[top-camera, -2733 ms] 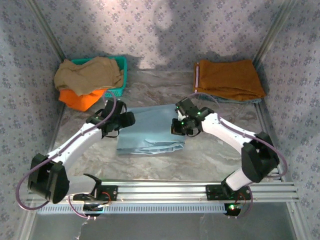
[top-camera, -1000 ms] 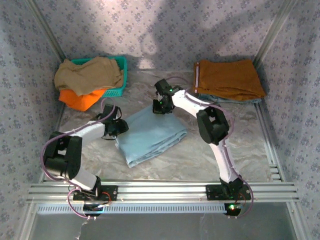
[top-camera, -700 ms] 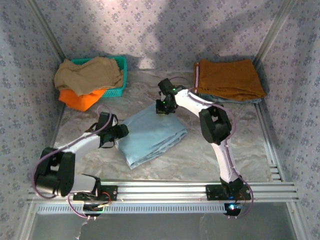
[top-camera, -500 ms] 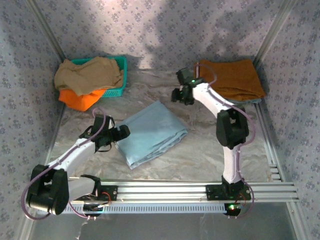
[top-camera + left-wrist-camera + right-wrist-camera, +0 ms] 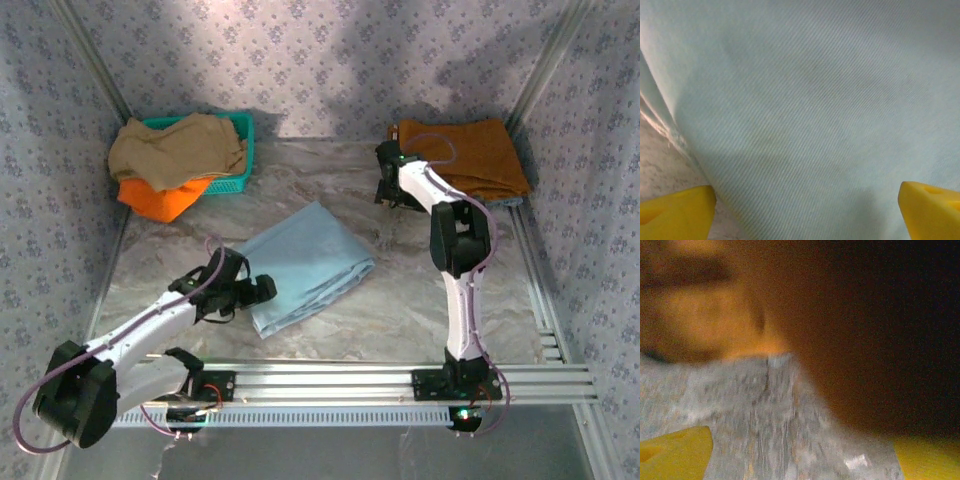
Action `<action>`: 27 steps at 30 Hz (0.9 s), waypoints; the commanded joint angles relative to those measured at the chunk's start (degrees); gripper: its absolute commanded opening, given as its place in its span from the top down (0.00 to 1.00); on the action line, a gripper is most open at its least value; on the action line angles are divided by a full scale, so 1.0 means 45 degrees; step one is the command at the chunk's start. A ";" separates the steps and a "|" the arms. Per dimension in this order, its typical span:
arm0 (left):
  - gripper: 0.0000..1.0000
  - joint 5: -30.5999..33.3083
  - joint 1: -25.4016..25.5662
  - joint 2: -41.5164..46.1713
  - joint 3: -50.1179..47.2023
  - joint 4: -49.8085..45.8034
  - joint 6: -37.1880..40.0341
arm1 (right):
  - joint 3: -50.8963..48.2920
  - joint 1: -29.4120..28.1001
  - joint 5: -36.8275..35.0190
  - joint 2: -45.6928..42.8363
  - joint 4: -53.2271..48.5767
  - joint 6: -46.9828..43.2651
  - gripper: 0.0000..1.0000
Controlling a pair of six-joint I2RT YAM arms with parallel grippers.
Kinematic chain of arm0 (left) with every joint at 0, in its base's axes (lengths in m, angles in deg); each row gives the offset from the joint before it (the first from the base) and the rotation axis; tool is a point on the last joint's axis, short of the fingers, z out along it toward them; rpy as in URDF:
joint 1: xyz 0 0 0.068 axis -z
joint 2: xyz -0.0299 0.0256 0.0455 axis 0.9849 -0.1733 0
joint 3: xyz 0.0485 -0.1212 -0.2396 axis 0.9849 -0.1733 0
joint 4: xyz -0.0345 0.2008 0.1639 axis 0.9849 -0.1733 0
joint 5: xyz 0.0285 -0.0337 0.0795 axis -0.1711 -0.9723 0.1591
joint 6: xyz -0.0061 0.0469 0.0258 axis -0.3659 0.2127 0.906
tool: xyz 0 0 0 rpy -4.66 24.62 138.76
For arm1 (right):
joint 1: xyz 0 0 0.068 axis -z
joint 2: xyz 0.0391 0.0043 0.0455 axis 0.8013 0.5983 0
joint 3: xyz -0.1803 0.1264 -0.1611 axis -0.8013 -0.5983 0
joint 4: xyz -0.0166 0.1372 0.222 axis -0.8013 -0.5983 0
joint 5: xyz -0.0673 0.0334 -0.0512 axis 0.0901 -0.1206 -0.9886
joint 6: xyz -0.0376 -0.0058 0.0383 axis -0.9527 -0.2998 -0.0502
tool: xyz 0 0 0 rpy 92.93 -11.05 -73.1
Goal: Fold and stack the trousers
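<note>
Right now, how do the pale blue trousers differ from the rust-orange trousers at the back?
Colour: the pale blue trousers are sky-blue; the rust-orange trousers are brownish orange. Place: the pale blue trousers lie centrally, turned askew; the rust-orange trousers sit in the far right corner, squared up. Nearby: the left gripper is at the blue pair's near corner, the right gripper beside the orange pair. Both are folded flat.

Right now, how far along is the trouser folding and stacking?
Folding looks done: the blue trousers lie as a flat bundle mid-table. In hand: the left hand is open at their near edge, the right hand open beside the brown pile. Left: probably lifting them onto that pile.
</note>
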 commanded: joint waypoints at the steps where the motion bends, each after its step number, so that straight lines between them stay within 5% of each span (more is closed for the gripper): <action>1: 0.07 0.0395 0.0102 0.0169 -0.0265 0.0012 -0.0798 | 0.1586 0.0338 -0.0879 0.0903 -0.0935 0.0488 0.07; 9: 0.07 0.0549 0.0102 0.0216 -0.0194 0.0250 -0.0663 | 0.3611 0.0831 -0.0844 0.2259 -0.1815 0.0786 0.19; 12: 0.07 0.0564 0.0097 0.0096 -0.0174 0.0311 -0.0676 | 0.4246 0.0973 -0.0726 0.2775 -0.2186 0.0615 0.44; 16: 0.07 0.0552 0.0099 0.0074 -0.0268 0.0258 -0.0717 | 0.4173 0.1042 -0.0580 0.2707 -0.2246 0.0361 0.96; 17: 0.08 0.0552 0.0102 0.0093 -0.0290 0.0236 -0.0723 | 0.4051 0.1025 -0.0545 0.2626 -0.2169 0.0264 1.00; 27: 0.09 0.1467 -0.0057 0.1619 -0.1857 -0.0001 -0.1617 | -0.0596 0.0033 -0.0212 -0.0401 0.0251 -0.0565 1.00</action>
